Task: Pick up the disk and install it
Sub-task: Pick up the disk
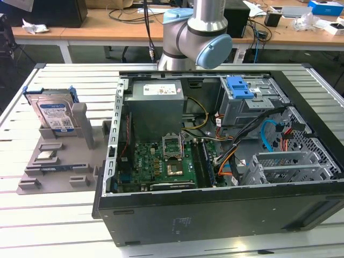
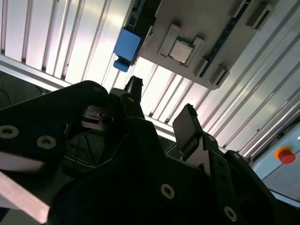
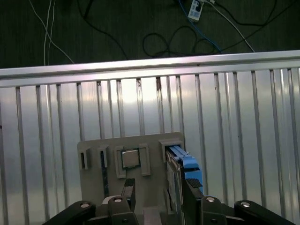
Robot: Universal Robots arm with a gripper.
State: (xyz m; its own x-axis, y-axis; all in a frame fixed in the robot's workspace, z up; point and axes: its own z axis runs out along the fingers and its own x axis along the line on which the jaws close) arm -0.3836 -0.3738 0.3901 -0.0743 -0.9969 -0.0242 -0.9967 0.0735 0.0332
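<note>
The exterior view shows the whole layout. The disk stands on edge at the far end of a grey holder on the slatted tabletop. The holder is just beside the open case, on the exterior view's left. A chip lies flat on the holder, nearer the camera than the disk. Inside the case are a grey power supply and a blue bracket on top of the drive bay. The arm rises behind the case.

Both wrist views look down on the holder from well above. In the first wrist view the claw is spread and holds nothing. One finger lies over the holder and the other overlaps the edge-on disk, with the chip straight ahead of the first one's tip. Bare slats run from the holder to the tabletop's edge rail, and beyond it lie the dark floor and cables.

The second wrist view looks past the claw from its side. Bright tabletop shows through the gap, and the disk's blue frame sits at the holder's end. A red button sits off to one side.
</note>
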